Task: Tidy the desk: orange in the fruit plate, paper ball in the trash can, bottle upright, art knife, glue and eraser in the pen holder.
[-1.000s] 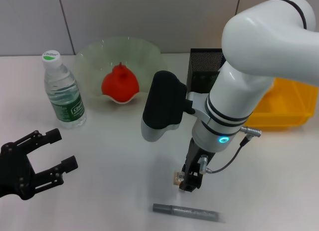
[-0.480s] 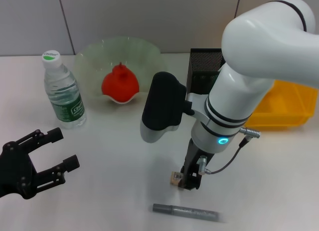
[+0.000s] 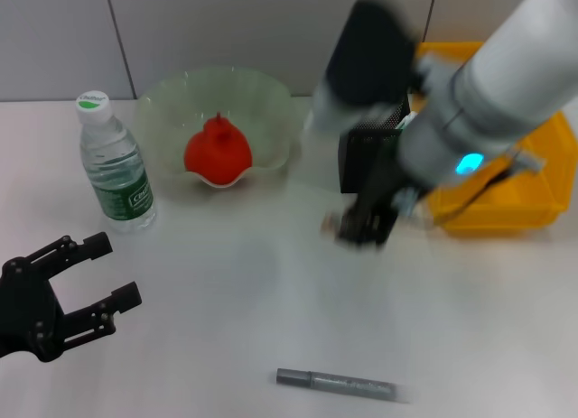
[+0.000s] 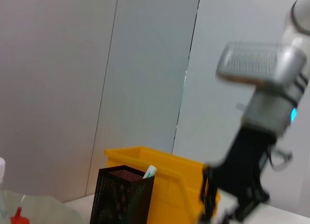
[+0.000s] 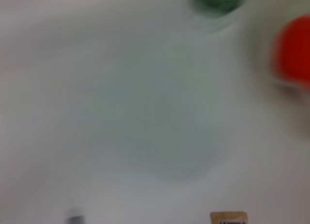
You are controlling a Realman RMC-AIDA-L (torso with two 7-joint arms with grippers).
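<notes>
My right gripper [image 3: 363, 227] hangs blurred above the table in front of the black mesh pen holder [image 3: 355, 162], shut on the small tan eraser [image 3: 332, 224]; the eraser [image 5: 228, 217] also shows in the right wrist view. The grey art knife [image 3: 334, 383] lies on the table near the front edge. The red-orange orange [image 3: 217, 152] sits in the pale green fruit plate [image 3: 262, 102]. At the left the bottle [image 3: 113, 165] stands upright. My left gripper [image 3: 116, 271] is open, low at the front left. A white, green-tipped stick [image 4: 149, 171] stands in the pen holder [image 4: 123, 195]. The paper ball is out of view.
A yellow bin [image 3: 519, 206] stands at the right, behind and beside the pen holder. A grey panelled wall runs behind the table.
My right arm has lifted from the table near the knife and swung back toward the pen holder, carrying the eraser with it. The left arm has stayed put.
</notes>
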